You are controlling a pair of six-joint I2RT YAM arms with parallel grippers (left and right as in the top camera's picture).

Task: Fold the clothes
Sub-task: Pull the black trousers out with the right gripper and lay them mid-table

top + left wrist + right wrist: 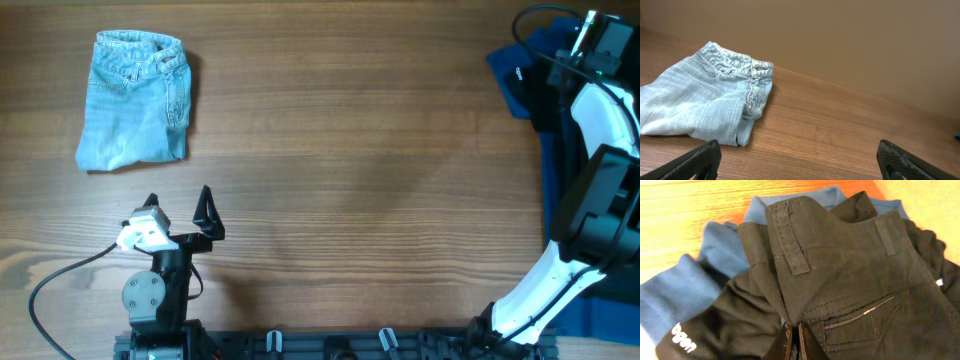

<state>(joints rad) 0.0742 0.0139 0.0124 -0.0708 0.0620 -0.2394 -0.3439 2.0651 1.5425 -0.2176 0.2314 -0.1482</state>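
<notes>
A black garment (850,270) with belt loops and a back pocket lies crumpled on dark blue clothes (720,250) at the table's far right. In the overhead view the black fabric (545,95) is partly hidden by my right arm. My right gripper (795,330) is shut, pinching a fold of the black garment by the pocket; it also shows in the overhead view (592,40). Folded light-blue denim (135,100) lies at the far left, also in the left wrist view (705,100). My left gripper (180,215) is open and empty near the front edge, its fingers wide apart in the left wrist view (800,160).
Dark blue cloth (520,60) spreads along the right edge, with more of it near the front right corner (600,320). A black cable (60,290) loops beside the left arm's base. Bare wooden tabletop (350,180) lies between the two arms.
</notes>
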